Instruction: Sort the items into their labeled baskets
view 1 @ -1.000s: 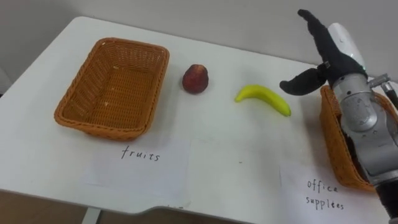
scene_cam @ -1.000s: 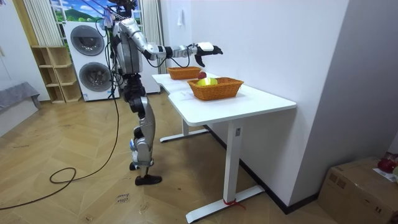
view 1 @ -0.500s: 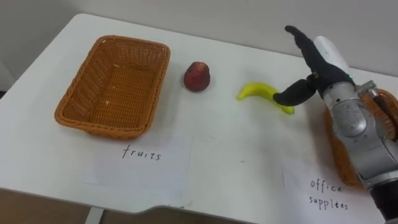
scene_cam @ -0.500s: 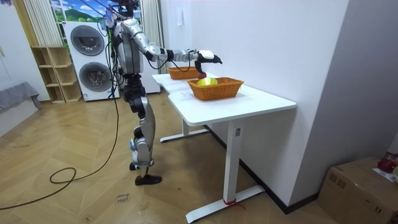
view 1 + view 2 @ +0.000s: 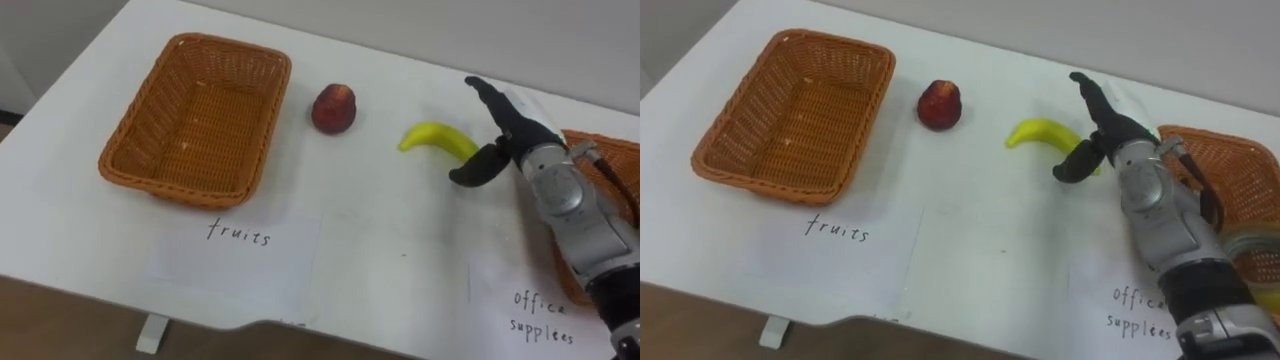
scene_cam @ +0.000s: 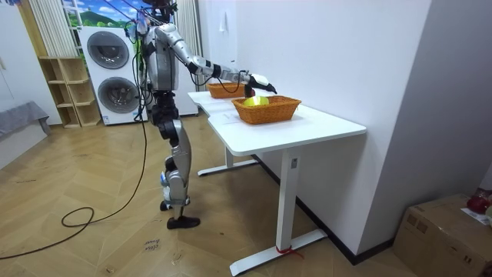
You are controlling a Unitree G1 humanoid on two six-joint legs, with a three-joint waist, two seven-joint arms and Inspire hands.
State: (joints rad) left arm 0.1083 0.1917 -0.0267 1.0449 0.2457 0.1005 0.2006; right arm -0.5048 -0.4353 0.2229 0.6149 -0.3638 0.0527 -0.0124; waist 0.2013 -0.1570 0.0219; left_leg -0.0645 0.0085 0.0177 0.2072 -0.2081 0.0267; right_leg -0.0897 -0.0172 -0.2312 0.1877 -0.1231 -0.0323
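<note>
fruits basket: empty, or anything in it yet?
Empty. The fruits basket shows a bare woven bottom; the banana and the red fruit lie outside it on the table, to its right.

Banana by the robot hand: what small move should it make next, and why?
Probably lower a little and close the right robot hand round the banana. The hand is open at the banana's right end, fingers spread above it and thumb low beside it. The banana lies loose on the table, outside the fruits basket where it seems to belong.
</note>
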